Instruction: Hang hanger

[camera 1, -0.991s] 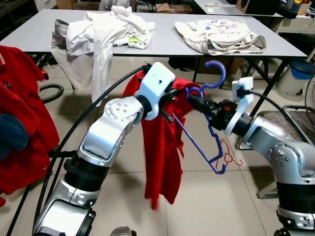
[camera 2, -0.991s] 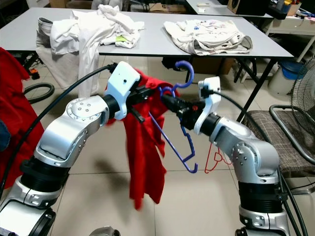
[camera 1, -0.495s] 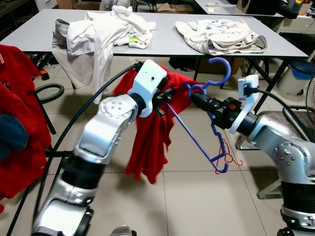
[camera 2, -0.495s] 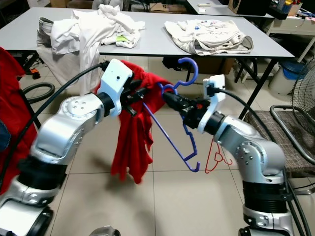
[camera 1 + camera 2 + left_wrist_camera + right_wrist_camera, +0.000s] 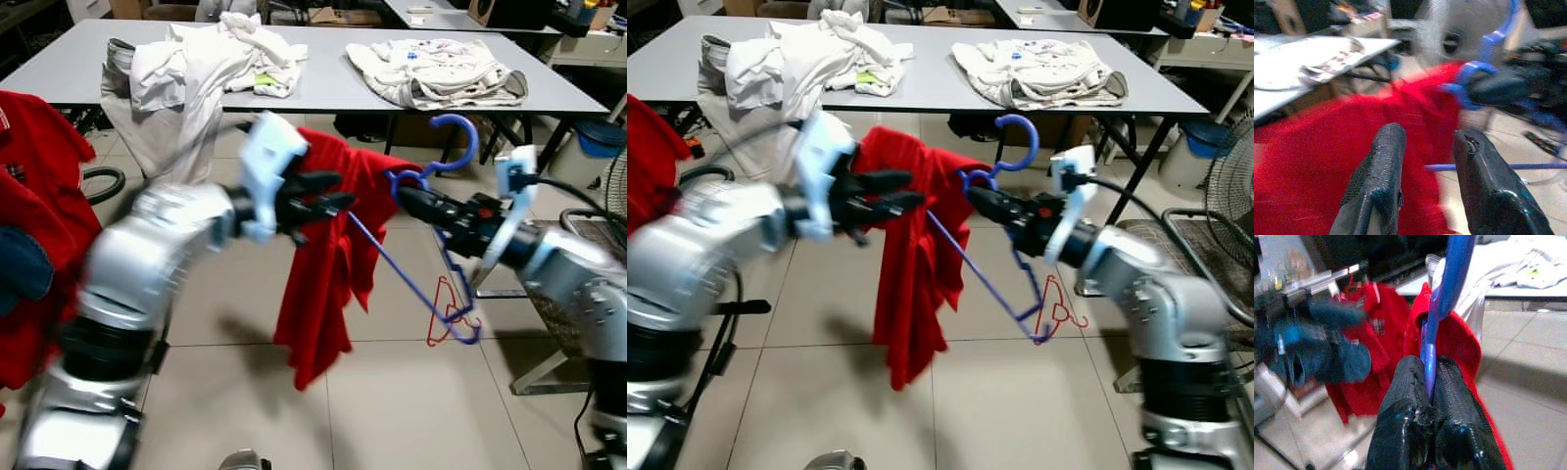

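A blue plastic hanger [image 5: 415,282] is held out in front of me, hook [image 5: 458,138] up, with my right gripper [image 5: 404,196] shut on its neck. In the right wrist view the fingers [image 5: 1409,396] clamp the blue hanger [image 5: 1449,279]. A red garment [image 5: 328,259] is draped over the hanger's left shoulder and hangs down toward the floor. My left gripper [image 5: 338,193] is open just left of the garment, blurred by motion. In the left wrist view the left fingers [image 5: 1382,166] stand apart with nothing between them, the red garment [image 5: 1327,161] beyond.
A long grey table [image 5: 323,88] behind holds heaps of white clothes [image 5: 196,59]. Red clothes [image 5: 34,215] hang at the left edge. A small red hanger [image 5: 446,318] lies on the tiled floor. A chair [image 5: 1205,255] and a blue bin [image 5: 598,137] stand at the right.
My left gripper has let go of the red garment and swung back leftward, open. The garment now hangs from the hanger alone. The right gripper has shifted the hanger slightly right.
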Controlling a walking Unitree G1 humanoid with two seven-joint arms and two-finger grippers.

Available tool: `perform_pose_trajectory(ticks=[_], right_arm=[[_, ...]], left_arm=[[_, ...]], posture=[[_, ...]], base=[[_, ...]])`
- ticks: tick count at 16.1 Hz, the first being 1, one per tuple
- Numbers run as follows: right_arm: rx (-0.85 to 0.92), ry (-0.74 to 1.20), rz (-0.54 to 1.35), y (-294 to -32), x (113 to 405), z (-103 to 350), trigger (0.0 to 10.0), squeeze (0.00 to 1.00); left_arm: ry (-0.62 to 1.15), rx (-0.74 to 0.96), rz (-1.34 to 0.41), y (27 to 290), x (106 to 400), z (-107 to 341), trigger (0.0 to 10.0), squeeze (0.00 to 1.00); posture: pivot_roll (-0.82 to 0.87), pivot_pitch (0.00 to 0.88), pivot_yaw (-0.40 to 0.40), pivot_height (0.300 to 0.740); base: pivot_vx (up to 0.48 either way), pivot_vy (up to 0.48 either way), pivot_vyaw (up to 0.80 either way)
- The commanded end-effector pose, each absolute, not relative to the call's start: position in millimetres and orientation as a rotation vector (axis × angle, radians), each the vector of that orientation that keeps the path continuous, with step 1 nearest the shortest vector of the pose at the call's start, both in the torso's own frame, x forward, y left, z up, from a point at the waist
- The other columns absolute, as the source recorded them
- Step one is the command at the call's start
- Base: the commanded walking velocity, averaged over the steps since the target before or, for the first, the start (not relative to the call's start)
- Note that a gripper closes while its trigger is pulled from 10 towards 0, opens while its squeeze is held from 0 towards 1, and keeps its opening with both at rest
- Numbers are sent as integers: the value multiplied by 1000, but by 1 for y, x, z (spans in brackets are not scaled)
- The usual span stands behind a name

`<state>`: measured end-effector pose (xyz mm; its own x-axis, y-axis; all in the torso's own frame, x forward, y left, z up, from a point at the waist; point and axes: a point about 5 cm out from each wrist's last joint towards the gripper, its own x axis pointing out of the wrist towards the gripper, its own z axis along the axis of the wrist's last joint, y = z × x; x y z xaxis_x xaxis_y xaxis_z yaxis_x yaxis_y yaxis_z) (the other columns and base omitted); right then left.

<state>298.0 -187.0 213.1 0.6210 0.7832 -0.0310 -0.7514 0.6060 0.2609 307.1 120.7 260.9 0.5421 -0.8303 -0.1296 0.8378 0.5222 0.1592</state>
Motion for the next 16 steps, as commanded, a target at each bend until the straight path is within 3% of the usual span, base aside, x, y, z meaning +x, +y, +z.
perform_pose_trajectory(ticks=[1,4,6,8,9,11,12,13,14,15,16], right_arm=[[161,93,942,-189,298,226,0,0],[-43,142,1083,-200,291,228,0,0],[-86,165,1170,-200,285,229,0,0],[-86,204,1363,-199,274,231,0,0],[-84,210,1392,-200,273,231,0,0],[-86,208,1429,-198,271,230,0,0],[-94,209,1449,-195,269,228,0,0],[-99,209,1454,-193,268,227,0,0],[-104,208,1457,-192,268,226,0,0],[-107,207,1461,-191,269,226,0,0],[-112,205,1462,-190,269,226,0,0]], left_arm=[[-43,238,-1016,129,310,277,10000,0],[-119,379,-1072,150,318,300,10000,0],[-124,408,-1129,146,318,304,10000,0],[-99,470,-1352,126,314,296,10000,0],[-89,493,-1384,124,315,293,10000,0],[-31,466,-1489,118,315,287,10000,0],[81,400,-1593,114,314,277,10000,0],[139,389,-1620,112,314,272,10000,655],[165,403,-1640,110,313,268,10000,976],[187,415,-1656,108,313,265,10000,1000],[216,444,-1714,102,307,259,10000,0]], posture=[[30,0,-46,740],[44,0,-44,740],[46,0,-40,740],[52,0,-35,740],[52,0,-35,740],[60,0,-26,740],[62,0,-20,740],[61,0,-12,740],[61,0,-7,740],[61,0,-7,740],[61,0,-6,740]], base=[[0,0,0],[0,0,0],[0,0,0],[0,0,0],[0,0,0],[0,0,0],[0,0,0],[0,0,0],[0,0,0],[0,0,0],[0,0,0]])
